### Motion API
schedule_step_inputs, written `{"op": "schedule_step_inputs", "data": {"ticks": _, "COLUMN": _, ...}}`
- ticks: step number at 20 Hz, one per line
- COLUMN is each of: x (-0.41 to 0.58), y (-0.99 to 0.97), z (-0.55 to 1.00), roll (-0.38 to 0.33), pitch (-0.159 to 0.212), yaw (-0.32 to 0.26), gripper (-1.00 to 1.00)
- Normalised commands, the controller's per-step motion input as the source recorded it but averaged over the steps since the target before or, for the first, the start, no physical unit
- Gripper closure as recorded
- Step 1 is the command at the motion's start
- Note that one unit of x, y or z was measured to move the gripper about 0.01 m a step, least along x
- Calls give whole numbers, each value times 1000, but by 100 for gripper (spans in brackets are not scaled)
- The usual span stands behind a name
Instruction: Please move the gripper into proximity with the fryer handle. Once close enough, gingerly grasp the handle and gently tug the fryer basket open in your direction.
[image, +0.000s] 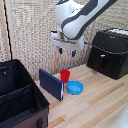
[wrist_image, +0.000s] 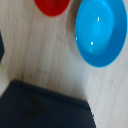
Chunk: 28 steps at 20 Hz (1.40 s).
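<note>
Gripper: the gripper (image: 66, 50) hangs high in the frame's middle, jaws spread, holding nothing.
Handle: the fryer handle (image: 102, 61) is on the fryer basket (image: 104, 61), far right.
Risk: the red cup (image: 65, 76) and blue bowl (image: 75, 88) sit right below; going down here could knock them.

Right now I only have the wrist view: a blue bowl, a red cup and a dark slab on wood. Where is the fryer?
Observer: The black air fryer sits on the table at the exterior view's right, apart from the blue bowl.
Operator: Is the gripper near its handle?
Observer: No. The gripper hangs above the red cup, well short of the fryer handle.
Operator: Is the basket pulled out?
Observer: The fryer basket looks flush with the fryer body.
Operator: Fingers open?
Observer: Apart, holding nothing.
</note>
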Motion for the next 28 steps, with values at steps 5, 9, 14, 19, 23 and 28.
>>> {"op": "schedule_step_inputs", "data": {"ticks": 5, "x": 0, "y": -190, "z": -193, "roll": -364, "pitch": -134, "yaw": 0, "gripper": -100}}
{"op": "schedule_step_inputs", "data": {"ticks": 9, "x": 0, "y": -372, "z": -338, "roll": -324, "pitch": -106, "yaw": 10, "gripper": -100}}
{"op": "schedule_step_inputs", "data": {"ticks": 14, "x": -1, "y": -466, "z": -309, "roll": -286, "pitch": -86, "yaw": 0, "gripper": -100}}
{"op": "schedule_step_inputs", "data": {"ticks": 19, "x": 0, "y": -529, "z": -275, "roll": -237, "pitch": -80, "yaw": 13, "gripper": -100}}
{"op": "schedule_step_inputs", "data": {"ticks": 23, "x": -1, "y": -574, "z": -273, "roll": -181, "pitch": -67, "yaw": 47, "gripper": -100}}
{"op": "schedule_step_inputs", "data": {"ticks": 28, "x": -19, "y": -583, "z": -275, "roll": -159, "pitch": -68, "yaw": 49, "gripper": -100}}
